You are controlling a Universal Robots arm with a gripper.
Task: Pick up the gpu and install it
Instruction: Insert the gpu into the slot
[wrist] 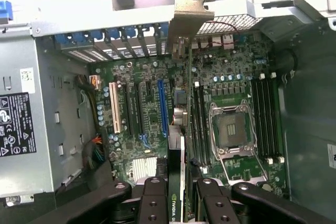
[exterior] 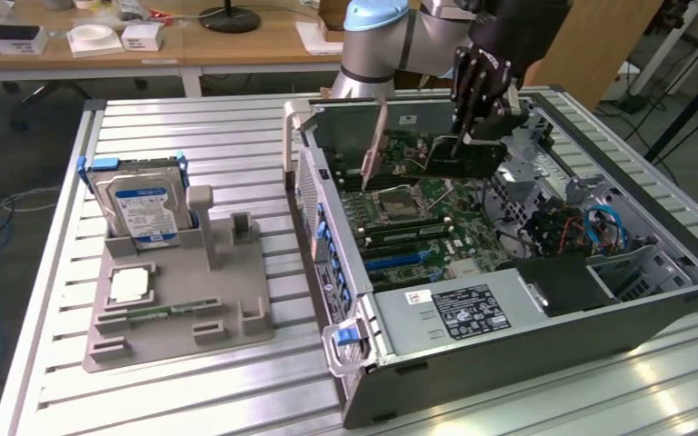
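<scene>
Starting at the exterior view's left, I see the grey fixture (exterior: 222, 300) on the table with the hard drive (exterior: 143, 204) standing in it, well apart from the work. To its right lies the open computer case (exterior: 507, 363), motherboard (exterior: 446, 227) facing up. Over the far part of that board hangs the gripper (exterior: 485, 104), its fingers (wrist: 152, 203) closed narrowly on the gpu (exterior: 464, 159). They pinch the thin card by its two flat faces, so it hangs on edge beneath them, clear of the board as far as I can judge. Its silver bracket (exterior: 376, 145) leads at the end toward the exterior view's left. Through the wrist view I look straight down the card's edge (wrist: 177, 174). Its long axis runs away from the gripper (wrist: 181, 208) toward the case's rear wall, where the bracket (wrist: 191, 11) hangs above the slot openings. That axis lies parallel to the expansion slots. What matters here is the sideways offset. The edge is not over the blue slot (wrist: 163, 106) but just beside it, between it and the memory slots (wrist: 199, 124) next to the processor socket (wrist: 231, 129). I judge the card aligned in direction, but not seated.
</scene>
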